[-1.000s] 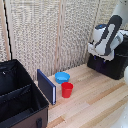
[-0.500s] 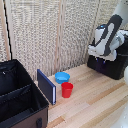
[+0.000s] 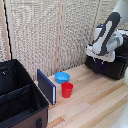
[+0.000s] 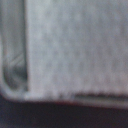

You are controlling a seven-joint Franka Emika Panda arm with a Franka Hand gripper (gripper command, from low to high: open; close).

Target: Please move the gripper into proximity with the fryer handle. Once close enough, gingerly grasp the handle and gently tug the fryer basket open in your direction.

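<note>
My arm (image 3: 107,37) reaches in from the exterior view's upper right and bends down over the black fryer (image 3: 110,65), which sits on the wooden table (image 3: 95,102) at that view's right edge, in front of the pale woven screen (image 3: 50,35). My gripper (image 3: 98,59) hangs just at the fryer's top front corner, on the side toward the view's left, and it is small but pale against the dark body; my fingers are about half open, most likely stopped by something between them. The basket front (image 3: 102,69) faces the view's lower left; I cannot pick the handle out from the black around it. My wrist view is a blur: a pale, grainy grey surface (image 4: 75,47) fills most of it, with a darker rounded edge along one side and a dark band below, and none of my fingertips show there. Well apart from the fryer, near the table's middle, a red cup (image 3: 67,90) stands upright just in front of a blue bowl (image 3: 62,77), beside a dark blue board (image 3: 46,86) set on edge. A large black case (image 3: 20,100) lies open at the exterior view's lower left.
</note>
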